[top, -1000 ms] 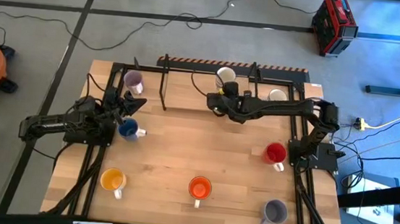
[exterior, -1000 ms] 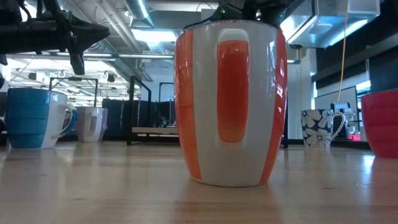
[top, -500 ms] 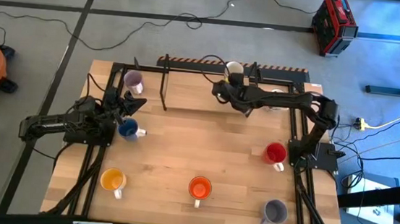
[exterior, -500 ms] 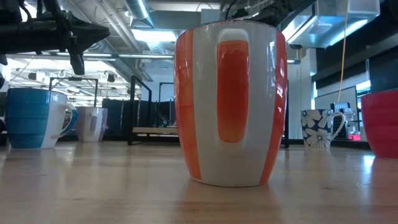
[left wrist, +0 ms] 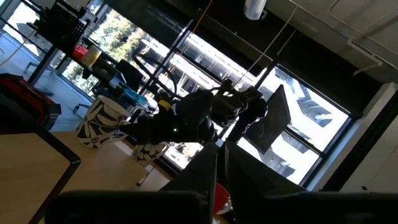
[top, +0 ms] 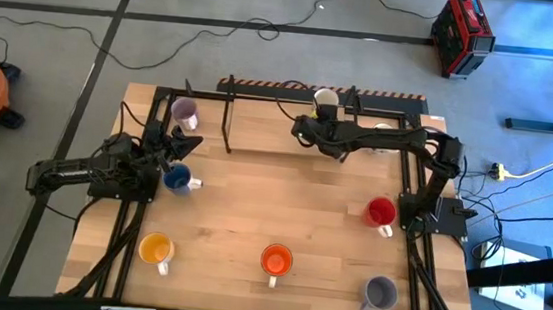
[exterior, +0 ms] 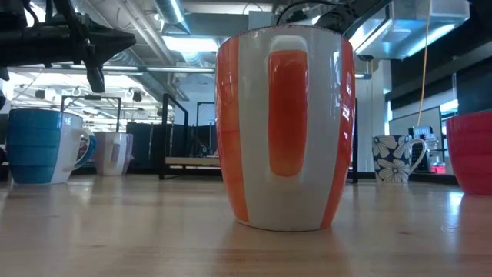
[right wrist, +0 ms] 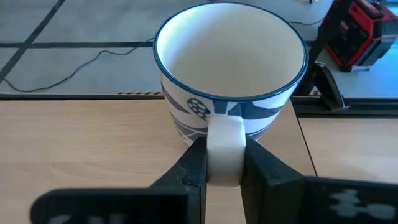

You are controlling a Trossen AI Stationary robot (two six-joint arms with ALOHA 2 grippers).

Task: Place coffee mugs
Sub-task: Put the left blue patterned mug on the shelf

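My right gripper [right wrist: 224,163] is at the table's far edge, shut on a white mug with a blue rim and pattern [top: 326,99]. A second white patterned mug [top: 384,131] stands just to its right. My left gripper [top: 185,143] waits shut at the left, between the lilac mug [top: 185,113] and the blue mug [top: 178,178]. Standing on the table are the red mug [top: 381,212], the orange mug [top: 276,260], the yellow-orange mug [top: 156,249] and another lilac mug [top: 380,293]. In the low view the orange mug [exterior: 284,127] hides the held one. My right gripper pinches the white mug's handle [right wrist: 224,140] between its two fingers [right wrist: 193,165], one on each flat side. The fingers slant down from the table's near side. The mug stays upright with its mouth up. Whether its base touches the table I cannot tell.
A black metal rack frame [top: 262,96] runs along the far edge, with upright posts [top: 227,121] standing near the held mug. Bare wood lies in the table's middle [top: 273,190]. On the floor beyond are a red case [top: 463,33] and cables.
My right gripper has carried the white mug toward the table's far edge and a little to the right. It stayed shut on the handle and kept the mug upright. Most of the move came early.
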